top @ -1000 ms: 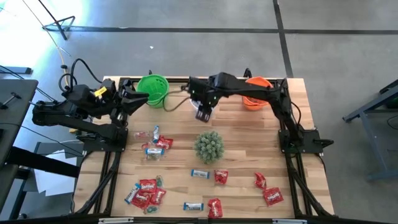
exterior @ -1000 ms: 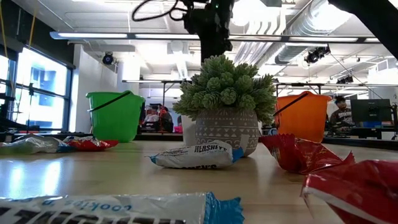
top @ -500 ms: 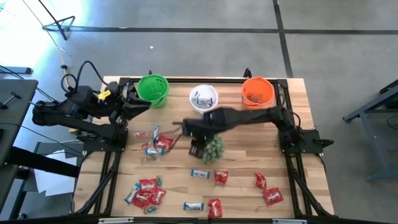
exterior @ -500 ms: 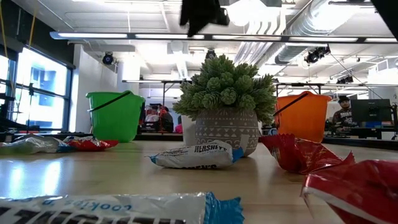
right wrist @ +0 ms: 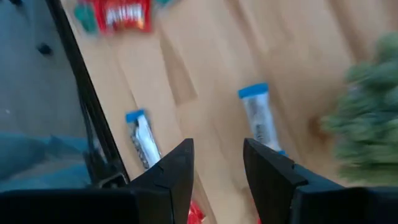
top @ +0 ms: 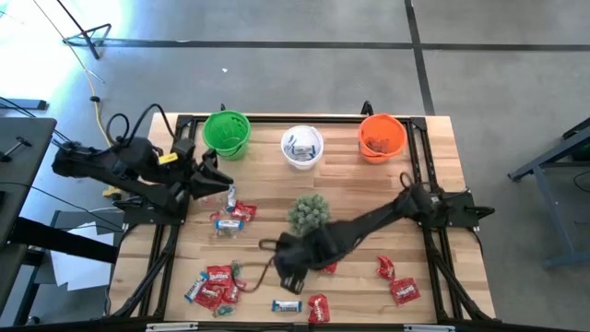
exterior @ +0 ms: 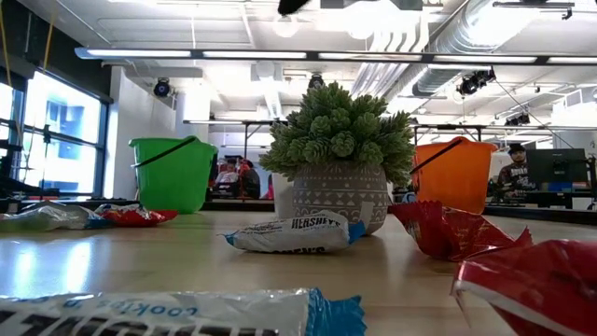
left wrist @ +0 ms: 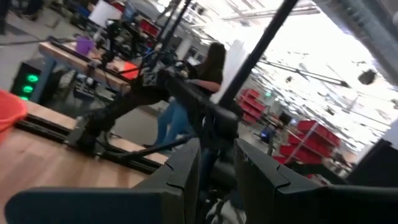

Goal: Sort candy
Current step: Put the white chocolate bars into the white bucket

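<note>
Looking down on the wooden worktop [top: 461,184], the right arm reaches way across, and its right pincer [top: 289,274] hangs low over the middle front area, just in front of the spiky green plant [top: 309,212]. From its wrist cam the fingers [right wrist: 177,171] stand apart with a gap between them and nothing in it. Below them lie two blue-and-white candy bars [right wrist: 260,121], one on either side of the gap, with a red candy [right wrist: 121,14] farther off.

The left pincer [top: 214,177] sits near the left back of the worktop, close to the green bucket [top: 226,134]. Its wrist cam shows the fingers [left wrist: 186,174] parted a bit, empty, pointing out at the room, where a person stands by some benches.

Candy is scattered all over:
- a red pile [top: 214,286] at the front left
- a mixed clump [top: 230,214] just in front of the left pincer
- a blue-and-white one [top: 287,305] at the front edge, next to a red one [top: 318,307]
- two reds [top: 396,281] at the front right

At the back there's a white cup [top: 301,148] with some wrapped stuff in it and an orange bucket [top: 382,136]. From table height, a blue-and-white Hershey's bar [exterior: 289,233] lies right in front of the plant pot.
</note>
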